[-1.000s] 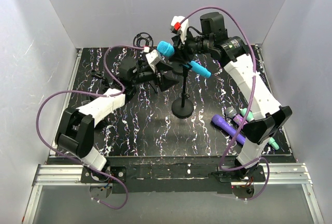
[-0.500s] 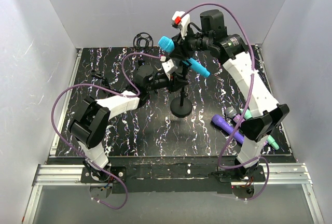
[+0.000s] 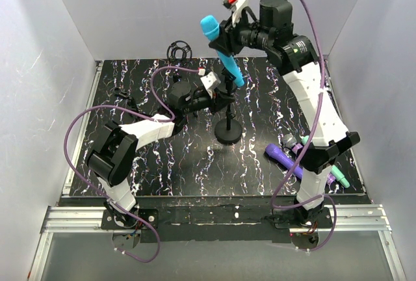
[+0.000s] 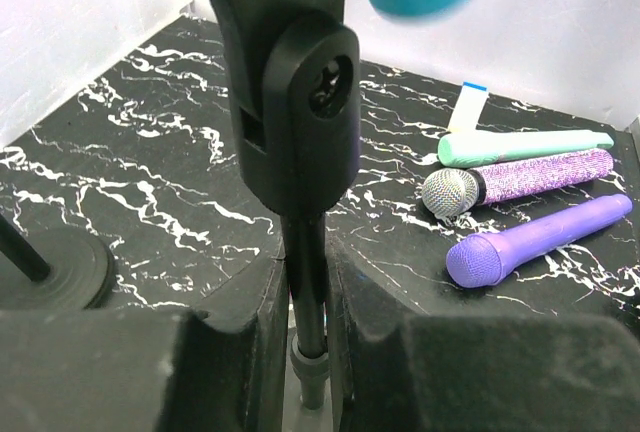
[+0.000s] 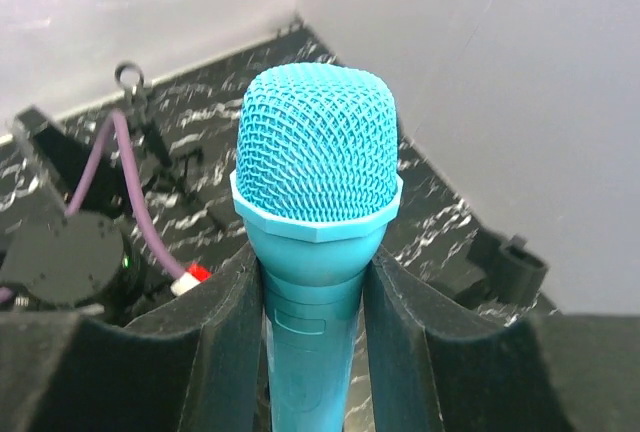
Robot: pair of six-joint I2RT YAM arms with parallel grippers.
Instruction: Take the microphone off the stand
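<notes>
Mic: the cyan mic is held high over the table, tilted, with the head up and to the left. Its lower end is seen just above the clip – whether it is fully free of the clip cannot be told.
Right claw: the right claw is closed on the mic body just under the head, with one pad on each side.
Left claw: the left claw is closed on the pole below the clip, so the stand is pinned upright on its base.
Risk, tail caught: if the mic is moved sideways before the tail is out, the clip may be dragged with it and the stand may be pulled over.
Risk, pole slipping: the pole is thin and smooth. With a hard upward pull it could slide between the pads, and the base could be lifted from the table.
Risk, mic turning: the round body is gripped at the top only, so the long lower part may swing or slip down when the wrist is turned.
Risk, arms meeting: both claws are close together near the clip – a wide turn of the mic may strike the left claw or its cable.
Risk, set-down: three spare mics lie on the right side; they may be knocked and rolled if the cyan one is lowered among them.
</notes>
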